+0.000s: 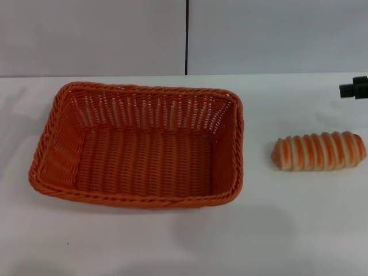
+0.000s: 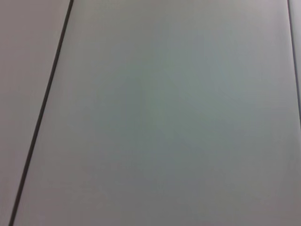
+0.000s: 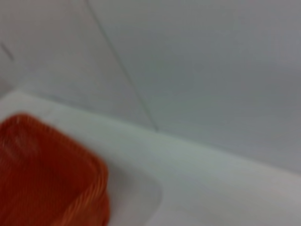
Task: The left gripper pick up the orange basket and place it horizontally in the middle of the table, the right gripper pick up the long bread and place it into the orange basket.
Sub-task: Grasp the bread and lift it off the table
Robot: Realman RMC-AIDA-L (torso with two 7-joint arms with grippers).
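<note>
The orange basket [image 1: 138, 149] lies flat on the white table [image 1: 172, 241], its long side running across, left of centre, with nothing inside it. The long bread [image 1: 319, 151] lies on the table to the basket's right, a short gap apart. A black part of the right gripper [image 1: 354, 87] pokes in at the right edge of the head view, behind the bread and clear of it. The right wrist view catches one corner of the basket [image 3: 47, 174] on the table [image 3: 211, 188]. The left gripper is out of view; the left wrist view holds only wall.
A grey panelled wall [image 1: 115, 34] with a dark vertical seam [image 1: 187, 37] rises behind the table's back edge. The same kind of wall panel [image 2: 164, 117] fills the left wrist view. Bare tabletop stretches in front of the basket and bread.
</note>
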